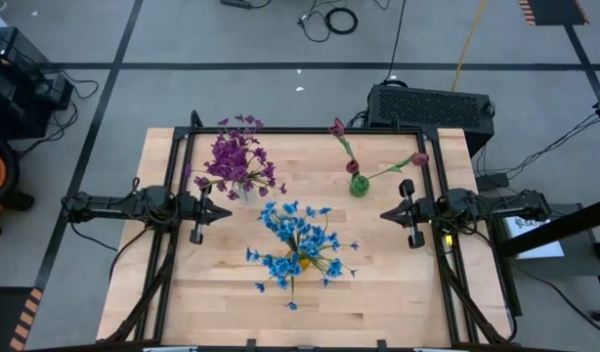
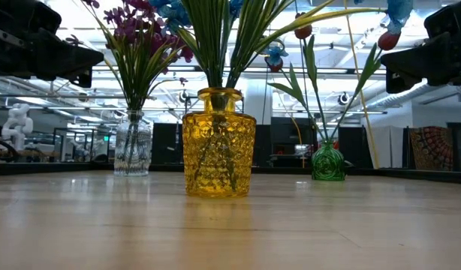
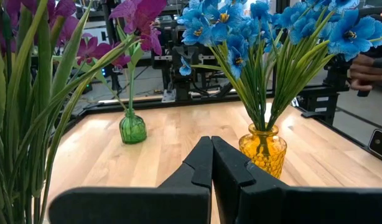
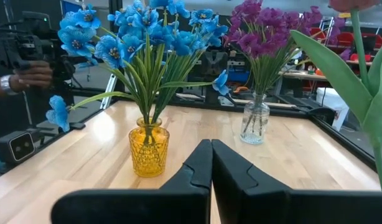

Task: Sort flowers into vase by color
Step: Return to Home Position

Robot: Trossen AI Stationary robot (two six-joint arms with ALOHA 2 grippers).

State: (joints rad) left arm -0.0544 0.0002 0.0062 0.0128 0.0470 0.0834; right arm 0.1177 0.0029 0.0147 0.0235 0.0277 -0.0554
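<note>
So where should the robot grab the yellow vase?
Probably the yellow vase by its narrow neck, just under the rim, coming in level from the side. It stands upright, its belly is wide, and the blue flowers fan out above, blocking the top.

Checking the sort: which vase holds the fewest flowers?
The green vase, back right: just three red tulips. The clear vase and yellow vase hold full bunches.

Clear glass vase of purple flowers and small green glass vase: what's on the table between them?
Nothing: the high view shows bare wooden table between the clear glass vase and green glass vase. The yellow vase of blue flowers stands off that line.
</note>
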